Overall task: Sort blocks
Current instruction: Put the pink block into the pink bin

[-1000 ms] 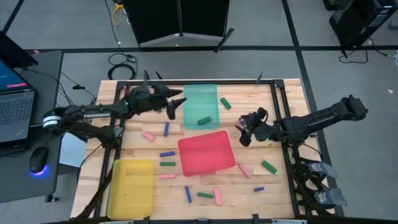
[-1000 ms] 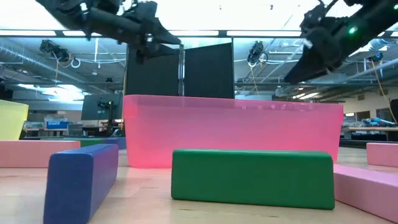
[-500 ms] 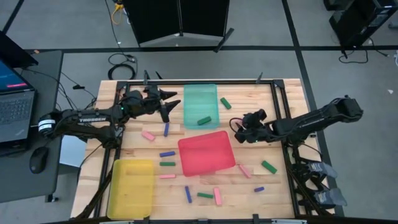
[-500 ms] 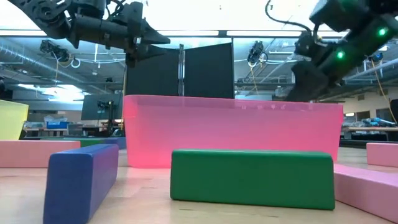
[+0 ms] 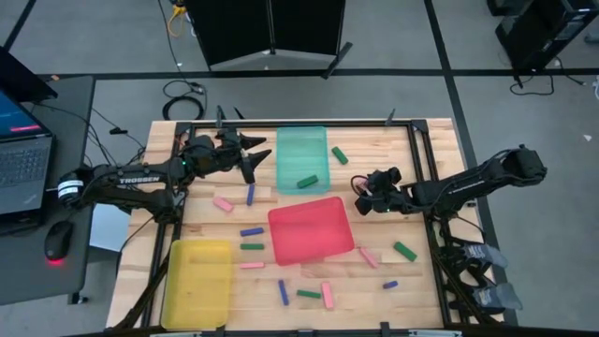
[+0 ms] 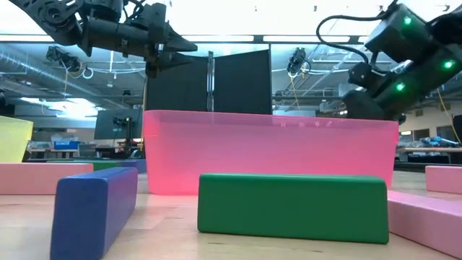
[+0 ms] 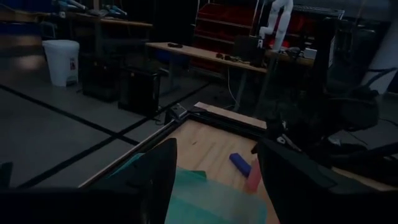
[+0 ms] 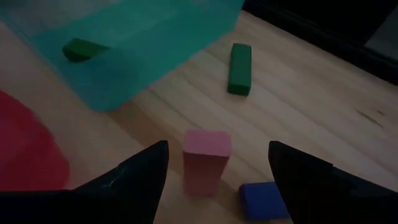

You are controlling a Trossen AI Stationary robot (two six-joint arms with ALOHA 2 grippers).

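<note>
With fingers spread, the right gripper [image 8: 214, 180] straddles a pink block [image 8: 206, 160] and may nudge the nearby blue block [image 8: 263, 200]; the left gripper [image 5: 253, 157], fingers apart and empty, waits beside the teal tray [image 5: 290, 180].

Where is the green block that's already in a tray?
High view: the green block lies inside the teal tray, near its edge facing the red tray.

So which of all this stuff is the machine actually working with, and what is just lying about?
Part of the job:
- blocks, e.g. pink block between the right claw's open fingers, green block in the teal tray
- red tray, yellow tray
- left claw, raised beside the teal tray

Just lying about:
- laptop
- computer mouse
- floor cables
</note>
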